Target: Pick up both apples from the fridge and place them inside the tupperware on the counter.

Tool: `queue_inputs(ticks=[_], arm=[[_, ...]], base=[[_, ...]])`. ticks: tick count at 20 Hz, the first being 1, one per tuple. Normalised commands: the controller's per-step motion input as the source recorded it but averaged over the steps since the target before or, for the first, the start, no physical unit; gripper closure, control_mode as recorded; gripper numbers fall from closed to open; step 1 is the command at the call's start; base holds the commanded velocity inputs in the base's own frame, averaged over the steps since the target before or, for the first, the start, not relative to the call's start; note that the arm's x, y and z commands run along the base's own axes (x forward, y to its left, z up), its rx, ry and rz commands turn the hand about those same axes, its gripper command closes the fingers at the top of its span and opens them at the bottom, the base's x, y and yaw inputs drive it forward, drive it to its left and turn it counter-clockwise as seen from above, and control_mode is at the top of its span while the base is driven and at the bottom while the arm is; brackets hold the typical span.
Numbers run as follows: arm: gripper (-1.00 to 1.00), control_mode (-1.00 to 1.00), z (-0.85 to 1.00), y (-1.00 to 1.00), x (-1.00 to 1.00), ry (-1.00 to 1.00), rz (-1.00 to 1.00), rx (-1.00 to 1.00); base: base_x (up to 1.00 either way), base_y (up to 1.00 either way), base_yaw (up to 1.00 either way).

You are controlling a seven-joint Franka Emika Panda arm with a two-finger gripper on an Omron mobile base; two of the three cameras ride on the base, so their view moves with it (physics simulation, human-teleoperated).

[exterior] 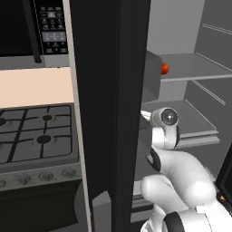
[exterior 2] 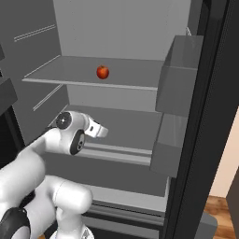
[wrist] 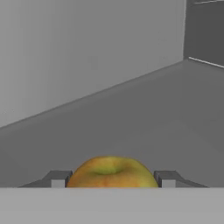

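Inside the open grey-walled fridge (exterior 2: 126,28) with its thick black door (exterior: 111,113), the white arm's two-finger gripper (wrist: 110,178) reaches in over the lower shelf (exterior 2: 130,123); in the hand view the round yellow-orange apple (wrist: 111,172) sits squarely between the two dark finger tips (wrist: 59,178), which press against its sides, jaws clamped on it; the small red apple (exterior 2: 102,72) rests on the upper grey shelf (exterior 2: 70,70), well apart from the hand.

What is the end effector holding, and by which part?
The yellow apple, gripped across its sides between the two fingers of the end effector.
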Motion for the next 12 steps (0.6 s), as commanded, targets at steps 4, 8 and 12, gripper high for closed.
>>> queue_inputs(ticks=[4, 8, 12], arm=[[1.00, -1.00, 0.68, -0.15, -0.50, 0.07, 0.14, 0.00], [1.00, -1.00, 0.44, -0.09, -0.59, 0.07, 0.19, 0.00], [1.00, -1.00, 0.26, -0.03, -0.69, 0.01, 0.20, 0.00]], base=[[0.00, 0.00, 0.00], [0.00, 0.00, 0.00], [0.00, 0.00, 0.00]])
